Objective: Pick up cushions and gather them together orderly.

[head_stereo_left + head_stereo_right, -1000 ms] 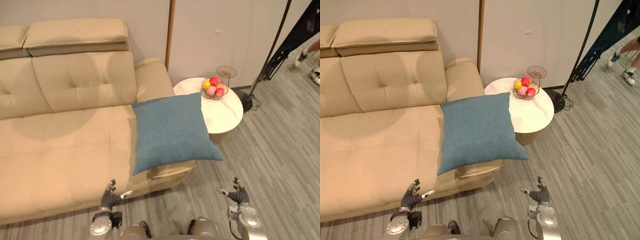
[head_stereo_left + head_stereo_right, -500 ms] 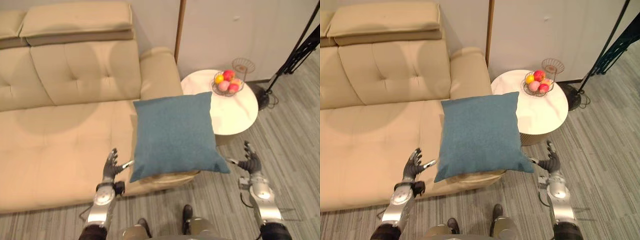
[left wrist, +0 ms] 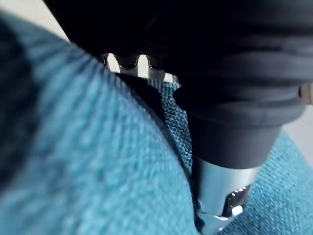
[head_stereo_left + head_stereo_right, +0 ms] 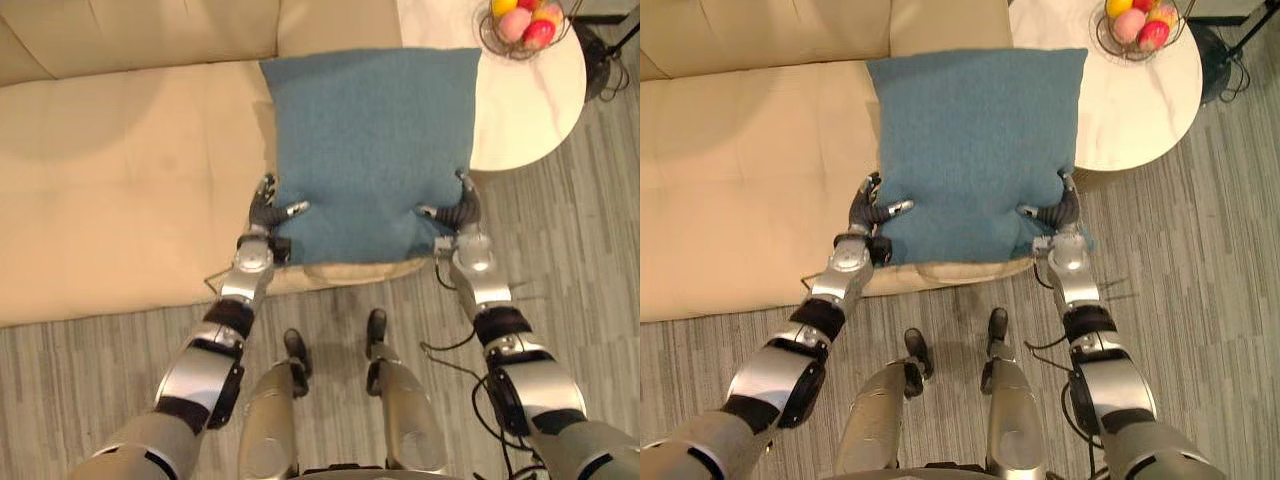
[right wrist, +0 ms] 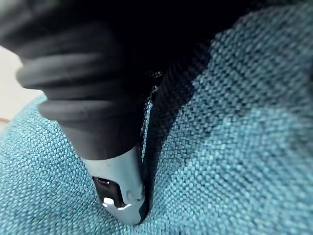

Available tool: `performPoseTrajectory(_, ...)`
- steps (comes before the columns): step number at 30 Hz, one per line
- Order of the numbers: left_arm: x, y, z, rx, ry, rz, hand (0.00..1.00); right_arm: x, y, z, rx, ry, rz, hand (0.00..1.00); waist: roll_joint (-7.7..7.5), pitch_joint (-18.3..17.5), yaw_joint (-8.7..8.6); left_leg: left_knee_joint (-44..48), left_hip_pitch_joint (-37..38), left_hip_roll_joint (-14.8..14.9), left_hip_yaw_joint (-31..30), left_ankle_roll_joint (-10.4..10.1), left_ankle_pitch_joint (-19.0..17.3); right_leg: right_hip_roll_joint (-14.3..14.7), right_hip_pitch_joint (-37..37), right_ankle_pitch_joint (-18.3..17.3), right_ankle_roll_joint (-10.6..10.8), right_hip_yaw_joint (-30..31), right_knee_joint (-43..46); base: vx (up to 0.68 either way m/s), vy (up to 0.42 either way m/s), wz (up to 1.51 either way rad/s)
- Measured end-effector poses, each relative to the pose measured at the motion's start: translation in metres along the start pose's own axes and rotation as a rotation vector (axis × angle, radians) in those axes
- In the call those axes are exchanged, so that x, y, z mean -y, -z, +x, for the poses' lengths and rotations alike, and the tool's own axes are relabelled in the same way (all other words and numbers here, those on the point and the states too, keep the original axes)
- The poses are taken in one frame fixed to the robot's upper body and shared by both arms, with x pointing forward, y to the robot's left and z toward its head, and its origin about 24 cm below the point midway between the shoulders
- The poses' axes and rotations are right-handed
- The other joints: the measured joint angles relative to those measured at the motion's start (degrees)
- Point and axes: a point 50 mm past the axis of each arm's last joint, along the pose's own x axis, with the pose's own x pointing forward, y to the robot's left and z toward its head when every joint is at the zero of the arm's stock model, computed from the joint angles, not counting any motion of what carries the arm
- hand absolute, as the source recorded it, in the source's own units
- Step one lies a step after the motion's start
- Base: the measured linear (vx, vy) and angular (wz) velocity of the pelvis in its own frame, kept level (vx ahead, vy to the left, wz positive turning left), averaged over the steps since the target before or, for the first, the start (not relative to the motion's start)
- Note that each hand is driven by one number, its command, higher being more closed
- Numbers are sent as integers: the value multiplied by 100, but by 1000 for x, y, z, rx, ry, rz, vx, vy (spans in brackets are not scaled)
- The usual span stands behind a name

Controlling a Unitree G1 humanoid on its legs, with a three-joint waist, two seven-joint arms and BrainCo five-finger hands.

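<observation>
A square blue cushion [image 4: 370,140] lies on the right end of the beige sofa [image 4: 120,180], its near edge over the sofa's front. My left hand [image 4: 268,212] is at the cushion's near left corner, fingers straight along its edge, thumb laid on top. My right hand [image 4: 462,208] mirrors it at the near right corner. In the left wrist view the thumb [image 3: 220,196] presses into the blue fabric [image 3: 73,161]. The right wrist view shows the same: thumb [image 5: 120,186] sunk in the cushion [image 5: 234,147].
A round white side table [image 4: 530,100] stands right of the sofa, touching the cushion's far right corner, with a wire fruit basket [image 4: 520,20] on it. Grey plank floor [image 4: 100,370] runs in front of the sofa.
The camera has moved in and tilted down. Both hands have moved from beside the cushion's near corners onto them, and the thumbs now rest on the fabric.
</observation>
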Motion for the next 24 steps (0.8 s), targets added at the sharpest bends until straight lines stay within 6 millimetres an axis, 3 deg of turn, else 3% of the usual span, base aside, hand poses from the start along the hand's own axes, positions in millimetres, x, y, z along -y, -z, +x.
performPoseTrajectory(8,-13,-47,5,180,-77,-65,100,-19,-50,-4,215,-79,40,100,-4,301,27,-40,-215,216,-23,-132,236,224,-190,245,-129,82,-160,-143,-105,-7)
performPoseTrajectory(12,-17,-50,-8,244,-66,-86,100,-24,-51,-26,285,-137,39,100,-4,300,26,-149,-54,284,-23,-228,334,314,-35,318,-177,56,-269,-10,-96,-4)
performPoseTrajectory(16,-19,-24,-34,221,-46,-91,100,-27,-26,-56,254,-190,36,100,0,280,14,-337,450,283,-52,-241,340,380,496,317,-177,34,-456,66,-39,6)
performPoseTrajectory(20,-28,10,-76,172,-54,-64,100,-32,-16,-94,274,-259,39,100,-1,275,14,-552,995,229,-54,-253,345,404,1099,316,-176,12,-748,51,-6,8)
performPoseTrajectory(24,-35,56,-134,19,-91,-104,100,-36,2,-134,234,-355,36,100,21,-455,132,-950,1423,167,3,-305,383,361,1404,294,-144,29,-914,58,4,-2)
